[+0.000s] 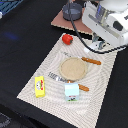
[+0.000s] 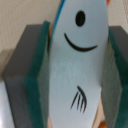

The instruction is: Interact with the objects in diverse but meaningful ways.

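— What do we see on the striped mat (image 1: 100, 75), left to right?

— Yellow box (image 1: 39, 86), red pepper (image 1: 67, 39), tan plate (image 1: 73, 68), white carton (image 1: 71, 91) just below it.

— And our gripper (image 2: 75, 70)?

— In the wrist view its green-padded fingers (image 2: 40, 75) pinch a white fish-shaped piece (image 2: 77, 75) with a smiling face.
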